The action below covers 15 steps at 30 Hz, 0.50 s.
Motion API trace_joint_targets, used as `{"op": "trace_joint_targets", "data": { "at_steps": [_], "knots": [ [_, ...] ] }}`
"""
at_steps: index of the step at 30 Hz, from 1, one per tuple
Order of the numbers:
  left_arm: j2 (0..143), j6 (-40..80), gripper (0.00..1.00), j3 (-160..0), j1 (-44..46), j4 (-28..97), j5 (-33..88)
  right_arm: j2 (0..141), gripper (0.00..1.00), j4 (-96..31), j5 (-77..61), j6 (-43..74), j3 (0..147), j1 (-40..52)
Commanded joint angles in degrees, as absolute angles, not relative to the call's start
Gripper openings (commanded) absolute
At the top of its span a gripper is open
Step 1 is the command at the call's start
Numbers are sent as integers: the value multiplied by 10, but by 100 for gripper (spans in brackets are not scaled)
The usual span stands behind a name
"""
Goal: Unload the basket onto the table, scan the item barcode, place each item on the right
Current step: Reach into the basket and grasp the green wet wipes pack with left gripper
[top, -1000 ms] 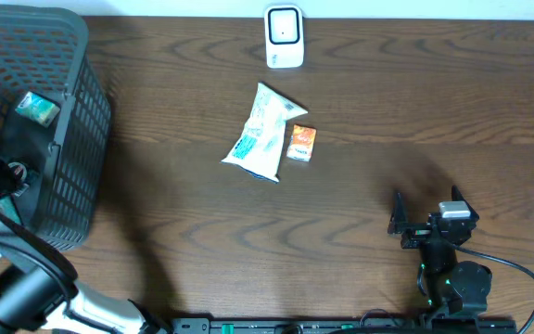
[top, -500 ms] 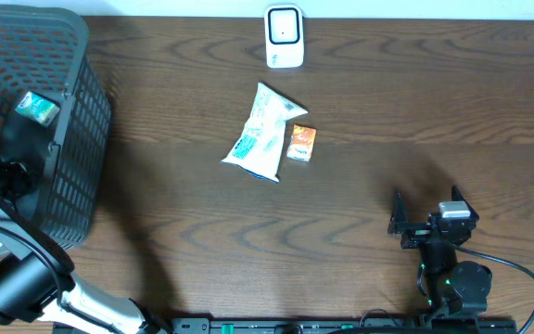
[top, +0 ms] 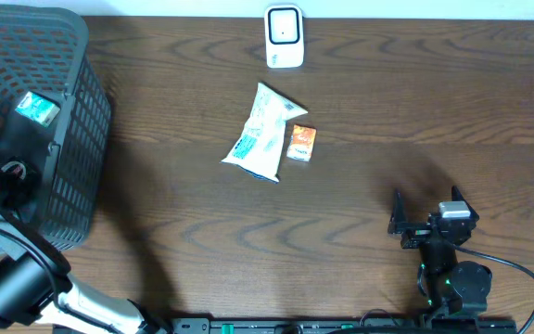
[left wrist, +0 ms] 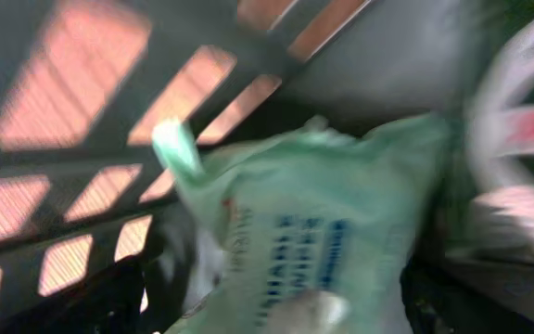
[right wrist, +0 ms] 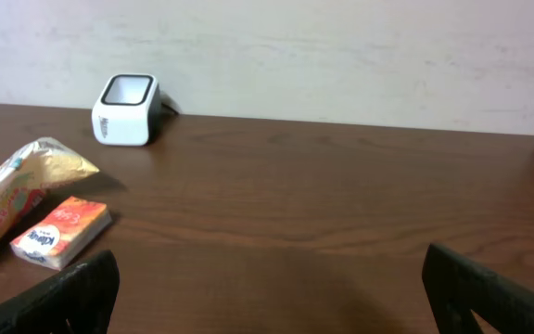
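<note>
inside the black basket (top: 77,148) the left jaws straddle a blurred green packet (left wrist: 323,223); whether they grip it cannot be told. the right jaws stand wide open, holding nothing, low over the bench (top: 452,111), well apart from the scanner (top: 284,37), white pouch (top: 262,133) and orange box (top: 301,143).

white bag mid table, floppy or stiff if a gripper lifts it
Probably floppy: the white bag looks crinkled, so it would likely sag when lifted by one end. Puffy as it is, it seems light for its size. Lying flat, it should slide rather than roll if pushed, and might nudge the orange box beside it.
</note>
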State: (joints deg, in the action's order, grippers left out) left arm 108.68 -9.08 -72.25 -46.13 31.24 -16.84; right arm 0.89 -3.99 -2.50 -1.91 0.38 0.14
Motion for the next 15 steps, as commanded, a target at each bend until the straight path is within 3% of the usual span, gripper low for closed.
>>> {"op": "trace_joint_targets", "data": {
  "at_steps": [1, 4, 5, 7, 15],
  "knots": [
    [1114, -88, 73, -706, -477, 312, -159, 6, 99, -42, -20, -13, 3, 4],
    [1117, -87, 46, -706, -478, 309, -120, 6, 99, -42, -20, -13, 3, 4],
    [1115, -87, 30, -706, -477, 310, -113, 6, 99, -42, -20, -13, 3, 4],
    [1107, -84, 8, -708, -475, 314, -113, 6, 99, -42, -20, -13, 3, 4],
    [916, -12, 7, -718, -442, 303, -54, 6, 99, -42, -20, -13, 3, 4]
  ]
}}
